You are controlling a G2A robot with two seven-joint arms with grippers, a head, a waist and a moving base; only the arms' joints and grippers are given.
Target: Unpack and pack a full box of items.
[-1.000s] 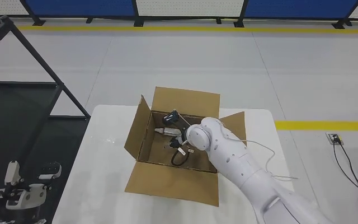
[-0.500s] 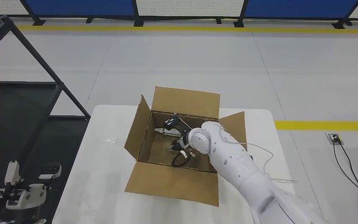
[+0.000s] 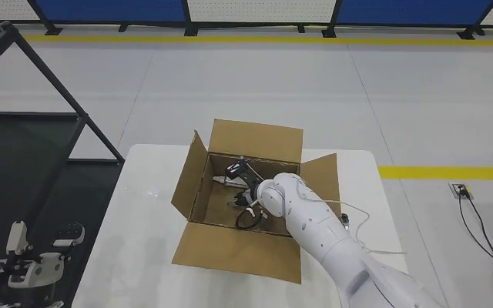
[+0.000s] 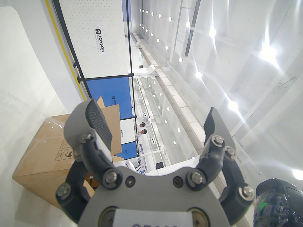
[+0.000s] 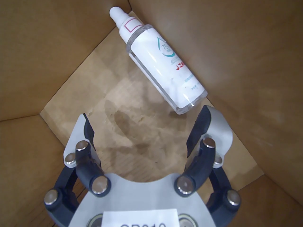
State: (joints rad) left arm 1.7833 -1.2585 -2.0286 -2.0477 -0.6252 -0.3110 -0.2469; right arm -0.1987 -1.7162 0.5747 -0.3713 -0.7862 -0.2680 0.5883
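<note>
Your right arm [image 3: 308,223] has eased a little further over the cardboard box [image 3: 254,138] in the last second, its rounded white joint now sitting lower above the opening. It bends down from the near right side of the white table [image 3: 146,231] with the wrist plunged inside the box.

From that wrist you see the right gripper [image 5: 144,116] pointed down at the box floor, jaws spread wide and holding nothing. Its fingers are grey metal with dark pads [image 5: 196,128], hinged on black links with bright rivets.

The bottle [image 5: 163,67] lies on its side on the box floor, resting along one wall, its base just beyond one fingertip and not touching it. It is a slim clear plastic cylinder wrapped in a glossy white label, ending in a narrow white nozzle cap that points into a corner. The walls are plain matte brown card; the floor is paler paper with darker blotches.

In the top view a black cable loop [image 3: 246,219] lies inside, near the front wall.

Your left gripper [image 4: 151,109] is tilted up toward the ceiling lights, jaws also wide apart and empty, one ribbed rubber pad [image 4: 98,119] facing you. The box stands on the table beside it.
</note>
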